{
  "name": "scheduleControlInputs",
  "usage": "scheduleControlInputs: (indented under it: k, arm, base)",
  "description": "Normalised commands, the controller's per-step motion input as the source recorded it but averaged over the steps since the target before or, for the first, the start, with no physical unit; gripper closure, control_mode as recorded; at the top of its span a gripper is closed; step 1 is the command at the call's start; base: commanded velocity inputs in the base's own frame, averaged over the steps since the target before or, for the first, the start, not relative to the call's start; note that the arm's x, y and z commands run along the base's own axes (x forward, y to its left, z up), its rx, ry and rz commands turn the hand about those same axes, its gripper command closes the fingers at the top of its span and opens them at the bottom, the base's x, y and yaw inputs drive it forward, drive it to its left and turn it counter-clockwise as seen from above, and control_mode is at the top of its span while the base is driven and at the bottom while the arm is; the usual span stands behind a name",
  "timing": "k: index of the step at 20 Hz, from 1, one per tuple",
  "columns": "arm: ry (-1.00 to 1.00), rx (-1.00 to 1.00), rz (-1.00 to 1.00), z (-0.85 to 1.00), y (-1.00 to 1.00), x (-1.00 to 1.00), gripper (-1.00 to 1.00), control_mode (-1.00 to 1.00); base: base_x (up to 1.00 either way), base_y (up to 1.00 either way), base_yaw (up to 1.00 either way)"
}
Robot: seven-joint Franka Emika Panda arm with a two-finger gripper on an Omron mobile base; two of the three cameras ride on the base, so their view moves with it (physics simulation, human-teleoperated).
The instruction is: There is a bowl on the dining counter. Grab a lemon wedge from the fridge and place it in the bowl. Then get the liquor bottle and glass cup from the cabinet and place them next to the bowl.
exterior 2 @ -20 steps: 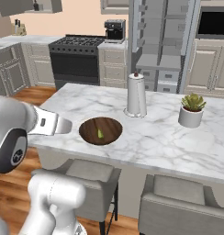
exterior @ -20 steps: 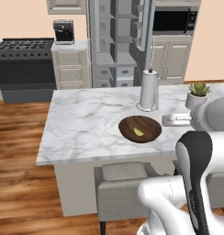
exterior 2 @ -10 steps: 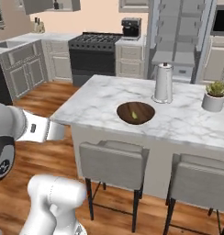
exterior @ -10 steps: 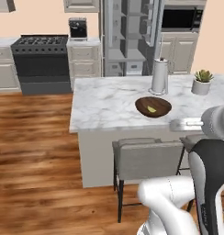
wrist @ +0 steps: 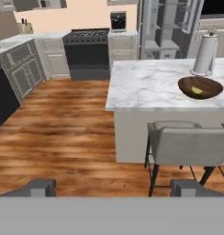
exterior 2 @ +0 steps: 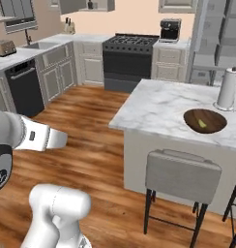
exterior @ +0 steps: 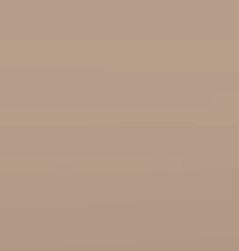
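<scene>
The dark wooden bowl (exterior 2: 205, 121) (wrist: 200, 87) rests on the marble dining counter (exterior 2: 158, 106) (wrist: 141, 85), and the small yellow-green lemon wedge (exterior 2: 202, 124) (wrist: 196, 91) lies inside it. Behind the counter, the grey fridge (exterior 2: 217, 38) (wrist: 166, 27) stands with its doors open. My gripper (wrist: 114, 188) is open and empty, its fingertips (wrist: 38, 187) wide apart, hovering over the wood floor well short of the counter. An upper cabinet (exterior 2: 86, 5) hangs at the far left; I cannot make out the liquor bottle or glass cup from here.
A white paper-towel roll (exterior 2: 228, 89) (wrist: 204, 54) stands behind the bowl. Grey stools (exterior 2: 182, 174) (wrist: 187, 142) line the counter's near side. A black stove (exterior 2: 127, 60), coffee machine (exterior 2: 169, 30), dishwasher (exterior 2: 23, 89) and toaster (exterior 2: 4, 47) sit along the far walls. Open floor lies between.
The base has driven back and left from the island, so the whole scene has shifted right and farther off. The left base view now faces a flat tan surface. The bowl and wedge are unmoved.
</scene>
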Motion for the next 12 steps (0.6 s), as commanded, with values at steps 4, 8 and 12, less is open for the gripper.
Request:
scheduleControlInputs:
  k: [4,8,12]
  arm:
    - [0.00,0.00,0.00,0.00,0.00,0.00,-1.00,1.00]
    - [0.00,0.00,0.00,0.00,0.00,0.00,-1.00,1.00]
    - [0.00,0.00,0.00,0.00,0.00,0.00,-1.00,1.00]
  base:
    - [0.84,1.00,0.00]
    - [0.91,1.00,0.00]
    - [1.00,1.00,0.00]
